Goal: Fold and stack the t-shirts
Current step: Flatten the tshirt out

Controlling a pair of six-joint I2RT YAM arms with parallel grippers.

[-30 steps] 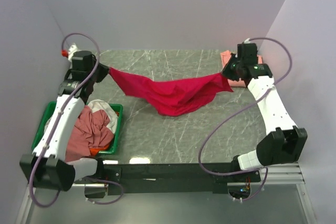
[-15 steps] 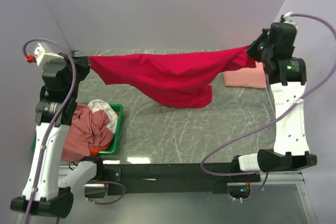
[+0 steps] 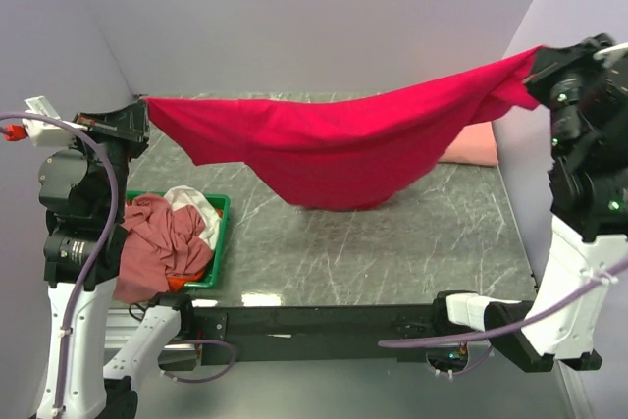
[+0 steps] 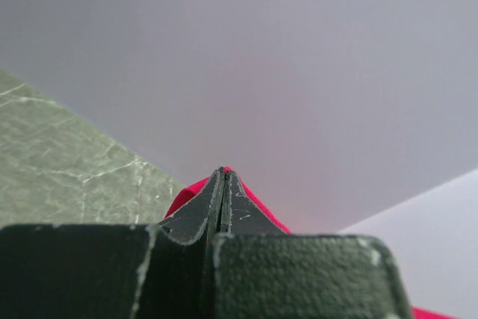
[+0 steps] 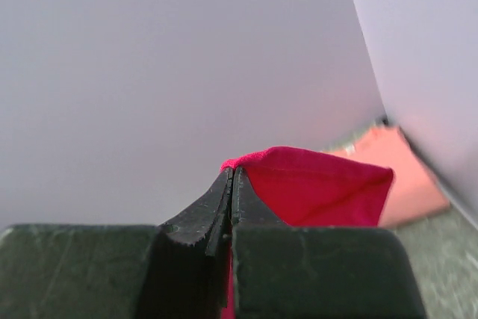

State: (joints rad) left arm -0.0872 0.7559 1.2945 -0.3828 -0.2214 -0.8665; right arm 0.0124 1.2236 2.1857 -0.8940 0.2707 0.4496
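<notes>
A crimson-red t-shirt (image 3: 334, 139) hangs stretched in the air between both grippers, its middle sagging toward the table. My left gripper (image 3: 143, 105) is shut on its left end, high at the far left; red cloth (image 4: 185, 196) shows beside the closed fingers (image 4: 196, 214). My right gripper (image 3: 532, 61) is shut on its right end, high at the far right; the cloth (image 5: 314, 188) spills from the pinched fingers (image 5: 202, 214). A folded salmon-pink t-shirt (image 3: 471, 147) lies at the far right of the table, also in the right wrist view (image 5: 403, 177).
A green tray (image 3: 218, 237) at the near left holds a heap of dusty rose (image 3: 162, 247), white and orange tees. The grey marble table (image 3: 392, 242) lies under the hanging shirt. Lilac walls close in the back and both sides.
Both grippers have risen and moved apart, lifting the red t-shirt higher and pulling it out wide. The salmon-pink t-shirt has not moved.
</notes>
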